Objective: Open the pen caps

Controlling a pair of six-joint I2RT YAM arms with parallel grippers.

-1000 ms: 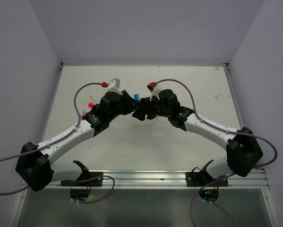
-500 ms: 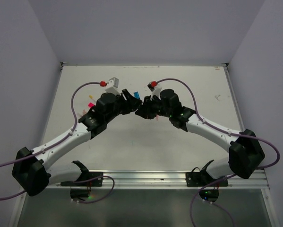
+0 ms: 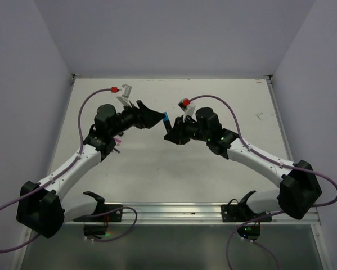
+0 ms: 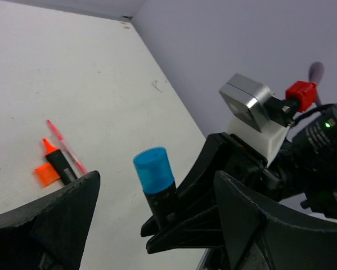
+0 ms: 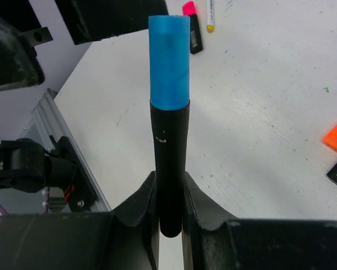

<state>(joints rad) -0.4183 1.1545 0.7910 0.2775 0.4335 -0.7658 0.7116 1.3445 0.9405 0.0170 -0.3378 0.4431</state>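
A stubby black highlighter (image 5: 169, 152) with its blue pen cap (image 5: 169, 62) on stands up between the fingers of my right gripper (image 5: 169, 194), which is shut on the black body. From above, the blue cap (image 3: 166, 117) shows between the two arms, above the right gripper (image 3: 170, 129). My left gripper (image 4: 157, 179) is open, its fingers standing wide on either side of the blue cap (image 4: 154, 169) without touching it. From above, the left gripper (image 3: 155, 118) sits just left of the cap.
On the table beyond lie an uncapped orange highlighter (image 4: 58, 162), its loose orange cap (image 4: 44, 175) and a thin pink pen (image 4: 67, 147). A pink highlighter (image 5: 193, 28) and a white pen (image 5: 210, 14) lie farther off. A metal rail (image 3: 174, 212) runs along the near edge.
The right gripper has shut on the highlighter's body. The left gripper has opened, let go and moved up. The blue cap stays on.
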